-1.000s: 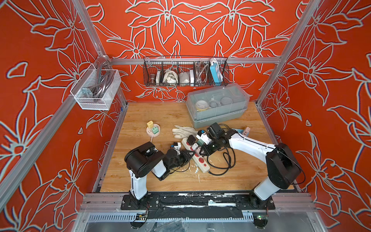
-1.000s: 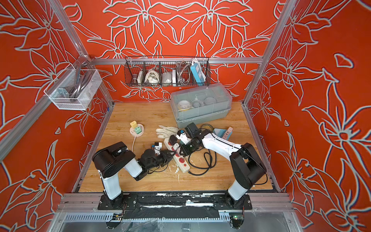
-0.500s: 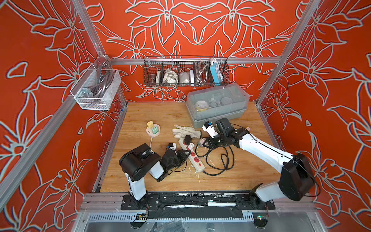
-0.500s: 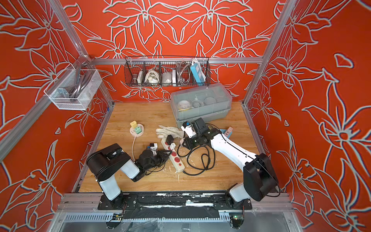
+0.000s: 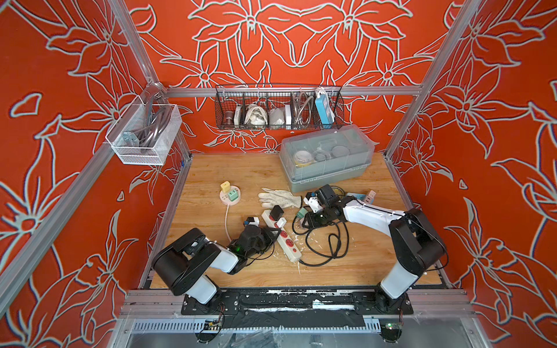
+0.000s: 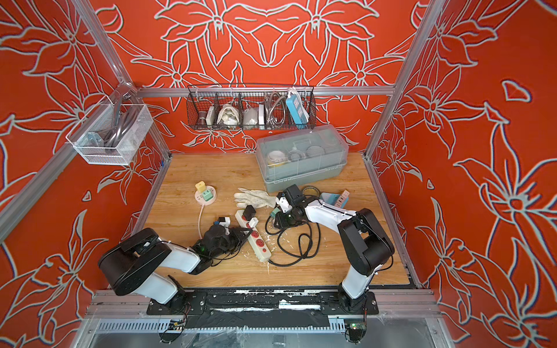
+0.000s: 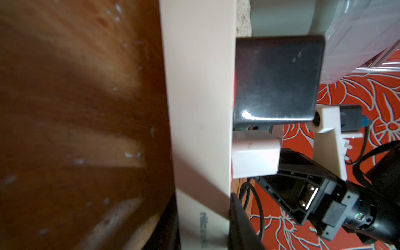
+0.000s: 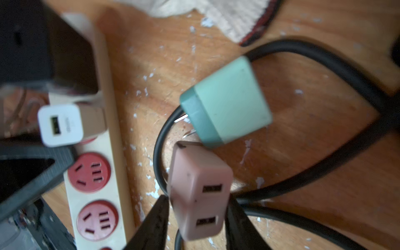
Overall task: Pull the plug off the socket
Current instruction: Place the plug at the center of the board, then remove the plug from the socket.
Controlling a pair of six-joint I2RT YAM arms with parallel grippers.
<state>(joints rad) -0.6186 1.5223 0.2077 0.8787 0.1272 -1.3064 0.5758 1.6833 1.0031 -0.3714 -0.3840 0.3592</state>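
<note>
On the bench (image 5: 211,168), the power strip (image 5: 291,247) sits clamped tight in the left end effector (image 7: 203,220). The pink plug (image 8: 199,184), out of any socket, sits between the fingers of the right end effector (image 8: 198,216); gripped or loose, I cannot tell.

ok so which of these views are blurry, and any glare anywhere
Left wrist view: the table is smeared and soft, with a bright glint on the black adapter. Right wrist view: that adapter is out of focus, the pink adapter fairly crisp. Both top views: sharp and evenly lit.
</note>
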